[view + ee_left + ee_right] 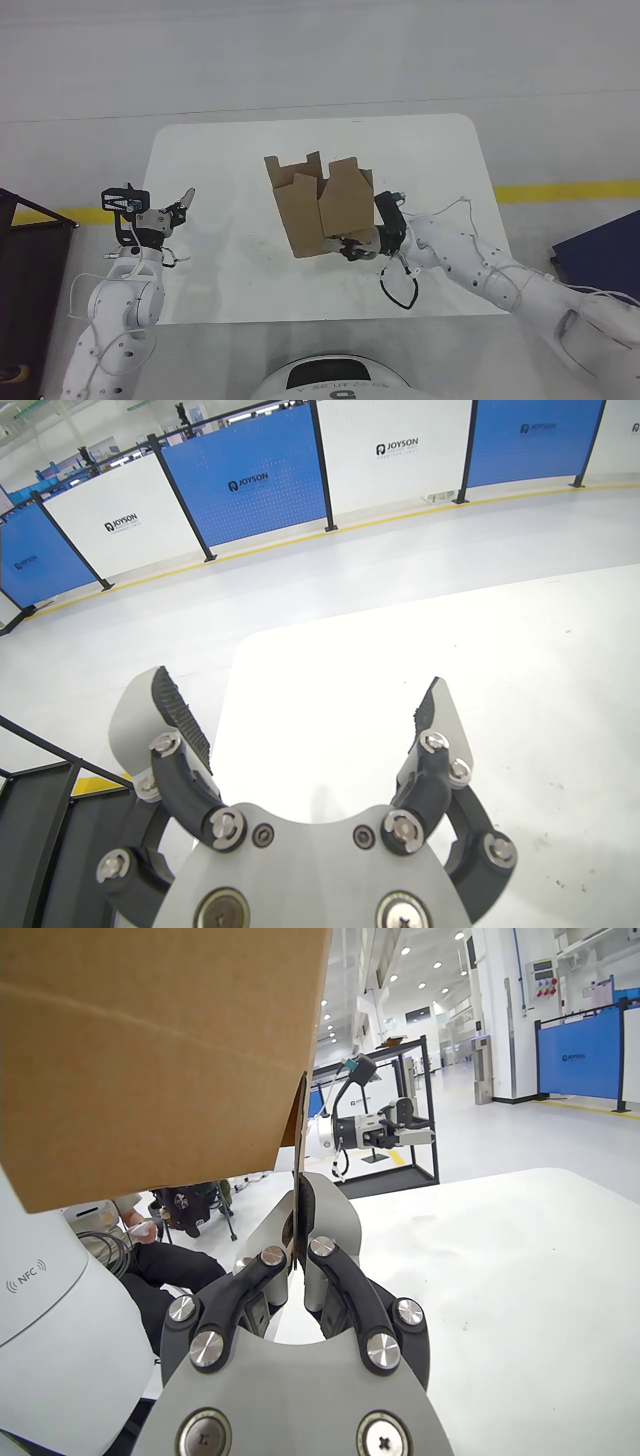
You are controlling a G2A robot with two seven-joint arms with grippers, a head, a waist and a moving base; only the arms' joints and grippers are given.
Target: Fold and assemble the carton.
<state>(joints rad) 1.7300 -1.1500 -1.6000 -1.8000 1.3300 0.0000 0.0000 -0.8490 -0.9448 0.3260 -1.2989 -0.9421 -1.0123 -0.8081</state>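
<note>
Holding the brown carton (320,205) by one flap, the right gripper (299,1220) is pinched tight on the cardboard over the middle of the white table (230,160). The left gripper (300,700) hangs wide open by the table's edge.

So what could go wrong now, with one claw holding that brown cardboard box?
The right gripper pinches the brown cardboard carton by one thin panel edge; it could slip or bend there.
The left gripper is open, away across the white table, so nothing steadies the carton if it swings.
</note>
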